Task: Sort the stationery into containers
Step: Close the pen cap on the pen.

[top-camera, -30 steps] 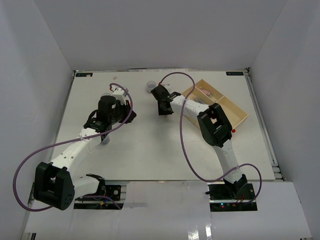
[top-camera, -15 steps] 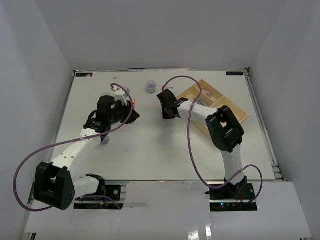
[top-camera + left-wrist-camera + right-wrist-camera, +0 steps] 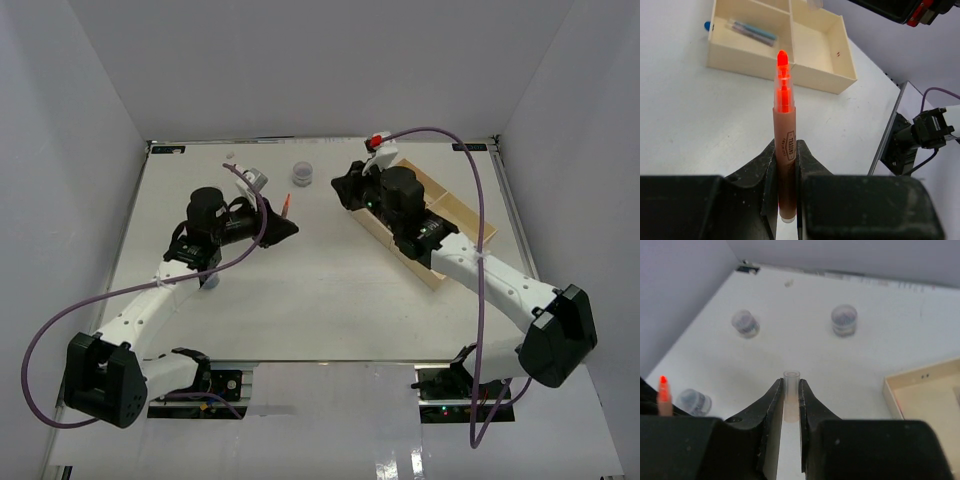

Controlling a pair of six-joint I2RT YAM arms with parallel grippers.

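Left gripper [image 3: 786,150] clamps orange plastic highlighter pen [image 3: 783,115]; right gripper [image 3: 790,384] pinches clear plastic cap [image 3: 791,376]. Far-right beige divided tray [image 3: 740,62] holds thin pens [image 3: 752,31]; round grey tubs [image 3: 844,320] not yet sorted.

You are in a robot lab. Your two white arms, the left arm [image 3: 140,305] and the right arm [image 3: 500,285], are bolted at the near edge of a flat white table [image 3: 300,290]. Plain white walls [image 3: 320,70] box the table in on three sides. Long purple cables [image 3: 430,129] loop from the arms down to their black bases [image 3: 190,372].
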